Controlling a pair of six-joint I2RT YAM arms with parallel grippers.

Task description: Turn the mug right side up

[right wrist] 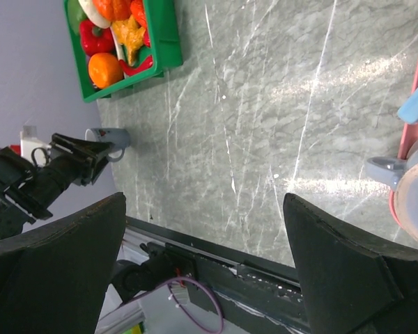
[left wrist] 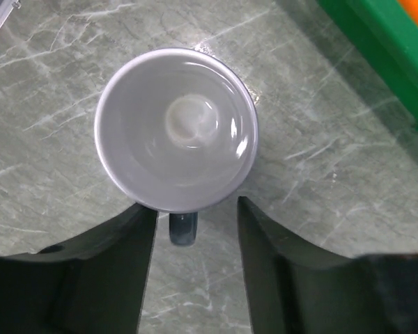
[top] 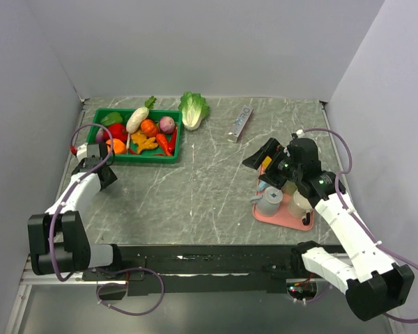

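The mug [left wrist: 175, 129] is pale grey and stands upright on the marble table, its open mouth facing the left wrist camera. Its dark handle [left wrist: 183, 228] points in between the fingers of my left gripper [left wrist: 195, 205], which is open, with a gap on each side of the handle. The top view has my left gripper [top: 104, 174] at the table's left edge, and it hides the mug. The right wrist view shows the mug [right wrist: 115, 139] in front of the left arm. My right gripper [right wrist: 205, 202] stands wide open and empty above the table's right side [top: 263, 157].
A green tray [top: 136, 158] of toy vegetables sits at the back left, just beyond the mug [left wrist: 383, 49]. A toy lettuce [top: 194, 109] and a silver packet [top: 241, 123] lie further back. A pink tray [top: 292, 223] with cups [top: 269, 200] lies under my right arm.
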